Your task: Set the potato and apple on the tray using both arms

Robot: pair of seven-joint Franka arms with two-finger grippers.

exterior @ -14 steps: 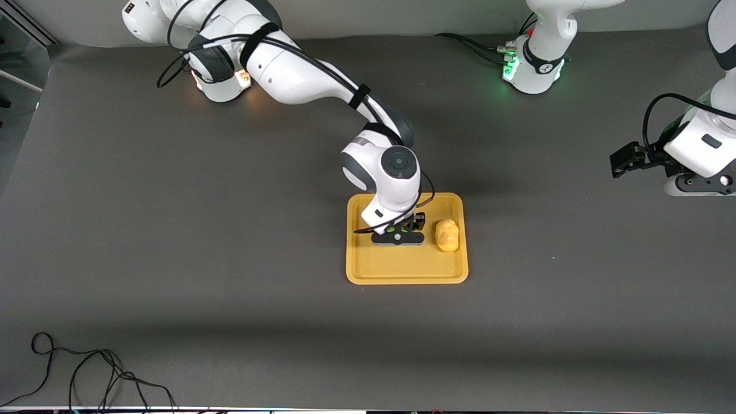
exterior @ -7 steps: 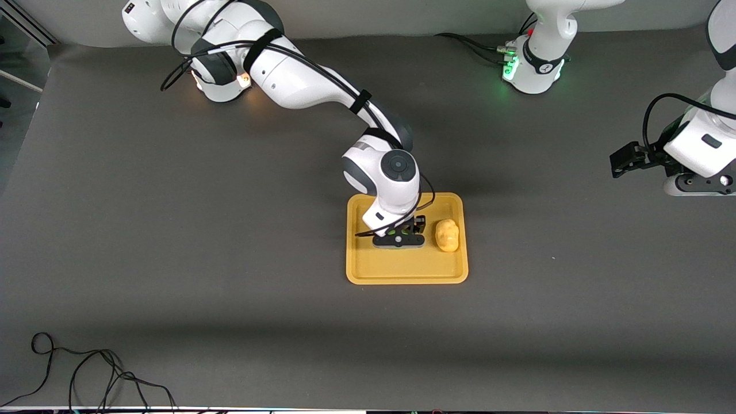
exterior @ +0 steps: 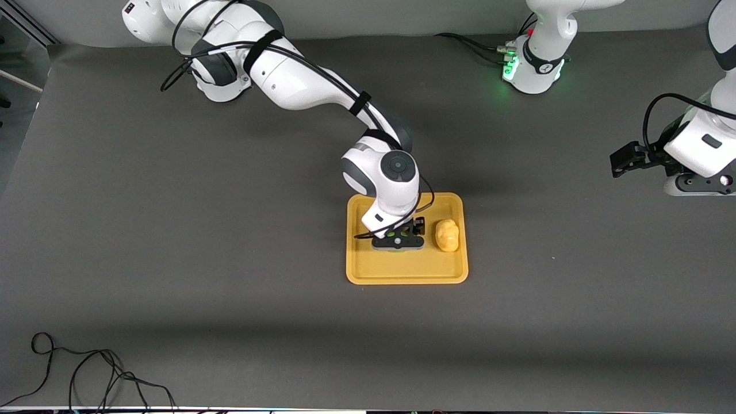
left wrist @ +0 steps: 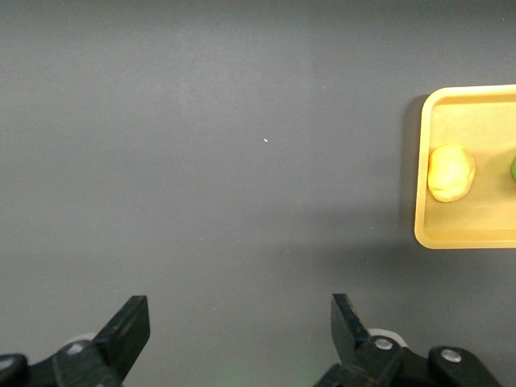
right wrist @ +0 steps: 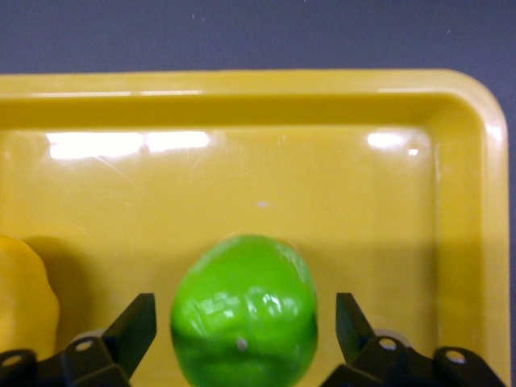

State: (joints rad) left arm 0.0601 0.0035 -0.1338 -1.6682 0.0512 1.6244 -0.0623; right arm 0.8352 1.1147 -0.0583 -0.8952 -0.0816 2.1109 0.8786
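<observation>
- Although the right gripper is down inside the tray, its fingers stand apart with a gap on each side of the apple — they flank it and do not pinch it. By the look of it the apple sits on the tray floor, let go, which is why the jaws are spread.
- Between those fingers the apple lies about midway, near the middle of the tray; in the front view only slivers of green show under the right gripper's body, so the right wrist view is the one to trust.
- Beside the apple, toward the left arm's end of the tray, the potato lies on the tray floor, apart from the apple and free of any gripper. It is placed to one side, I judge, so that both pieces fit without touching.
- Well apart from the tray, the left gripper hangs over bare table at the left arm's own end, its fingers wide apart and nothing between them — that arm waits. From its wrist view the tray, the potato and a slip of the apple show at a distance.
- With both pieces on the tray, the task looks all but done; what seems left is for the right gripper to lift straight up without nudging the apple.
</observation>
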